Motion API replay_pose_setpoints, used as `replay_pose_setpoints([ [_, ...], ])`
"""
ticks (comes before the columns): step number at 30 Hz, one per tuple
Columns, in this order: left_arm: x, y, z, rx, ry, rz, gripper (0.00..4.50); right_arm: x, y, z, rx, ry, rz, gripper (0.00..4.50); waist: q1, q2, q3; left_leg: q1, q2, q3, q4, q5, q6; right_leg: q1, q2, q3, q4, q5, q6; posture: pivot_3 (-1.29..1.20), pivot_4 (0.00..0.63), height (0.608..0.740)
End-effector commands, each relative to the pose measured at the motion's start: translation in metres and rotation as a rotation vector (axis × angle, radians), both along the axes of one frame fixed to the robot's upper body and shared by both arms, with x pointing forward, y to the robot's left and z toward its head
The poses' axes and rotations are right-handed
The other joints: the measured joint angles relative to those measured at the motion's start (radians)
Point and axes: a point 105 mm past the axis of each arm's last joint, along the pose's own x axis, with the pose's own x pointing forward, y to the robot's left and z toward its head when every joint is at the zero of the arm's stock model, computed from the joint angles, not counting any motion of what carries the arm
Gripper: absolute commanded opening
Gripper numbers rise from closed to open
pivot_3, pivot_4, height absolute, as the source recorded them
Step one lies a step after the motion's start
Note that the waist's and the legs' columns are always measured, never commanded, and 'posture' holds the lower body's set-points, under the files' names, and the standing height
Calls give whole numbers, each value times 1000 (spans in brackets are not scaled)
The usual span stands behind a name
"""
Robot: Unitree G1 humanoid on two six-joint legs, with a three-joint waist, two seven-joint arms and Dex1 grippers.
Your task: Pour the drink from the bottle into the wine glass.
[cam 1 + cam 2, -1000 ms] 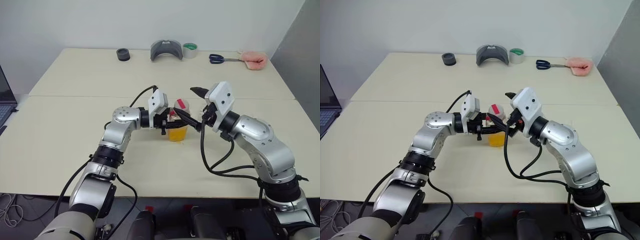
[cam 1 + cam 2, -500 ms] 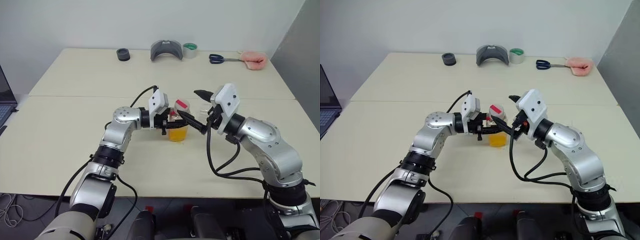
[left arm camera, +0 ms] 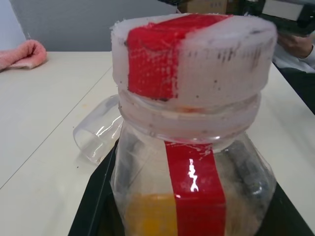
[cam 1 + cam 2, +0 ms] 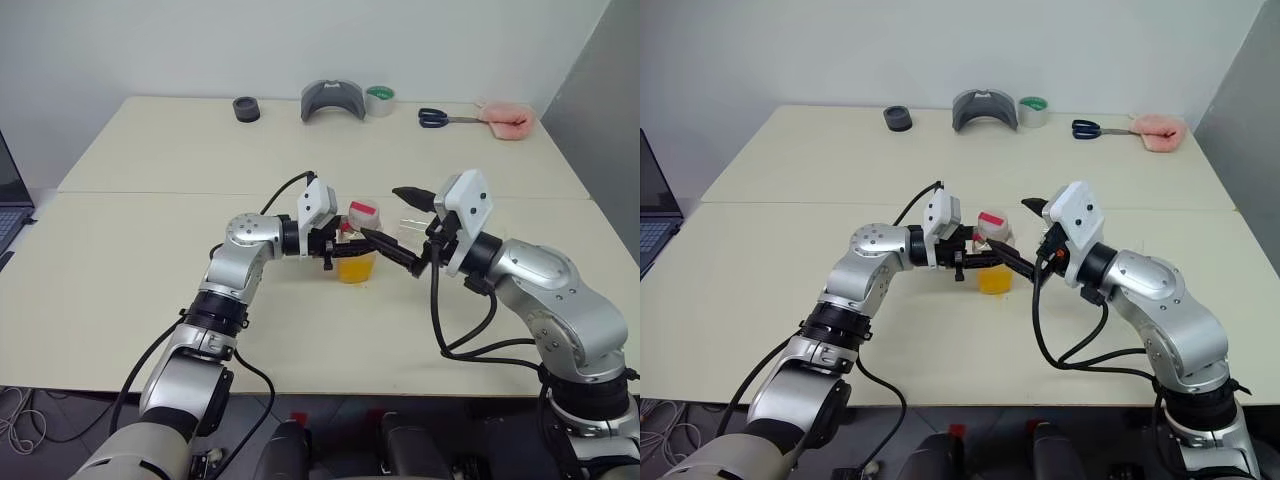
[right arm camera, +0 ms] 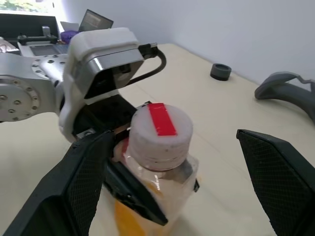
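The left end effector (image 4: pixel 338 247) was clamped on the capped bottle (image 4: pixel 357 243), upright at the counter's (image 4: pixel 150 250) centre. At its 3 o'clock, the right end effector (image 4: pixel 403 226) gaped wide, holding nothing.

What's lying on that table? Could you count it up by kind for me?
bottle: 1
wine glass: 1
tape roll: 1
black ring: 1
grey curved piece: 1
scissors: 1
pink cloth: 1
Total: 7
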Motion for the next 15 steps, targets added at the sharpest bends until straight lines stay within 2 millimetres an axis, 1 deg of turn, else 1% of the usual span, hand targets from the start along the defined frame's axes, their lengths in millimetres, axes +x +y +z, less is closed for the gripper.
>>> replay_pose_setpoints([
  [1,-2,-2,16,-29,-63,-17,1724,-11,2,15,11,-50,40,4333,0,0,0,0,0,0,0,0,0,0,0,0,0,0,0,0,150,740],
  [4,-2,-2,16,-29,-64,-17,1724,-6,8,18,6,-75,24,4333,-1,0,0,0,0,0,0,0,0,0,0,0,0,0,0,0,150,740],
  [10,-2,-3,16,-30,-64,-19,1724,4,21,17,-21,-117,2,4333,0,0,0,0,0,0,0,0,0,0,0,0,0,0,0,0,150,740],
  [15,-2,-3,16,-30,-65,-21,1724,10,24,16,-24,-133,-11,4333,0,0,0,0,0,0,0,0,0,0,0,0,0,0,0,0,150,740],
])
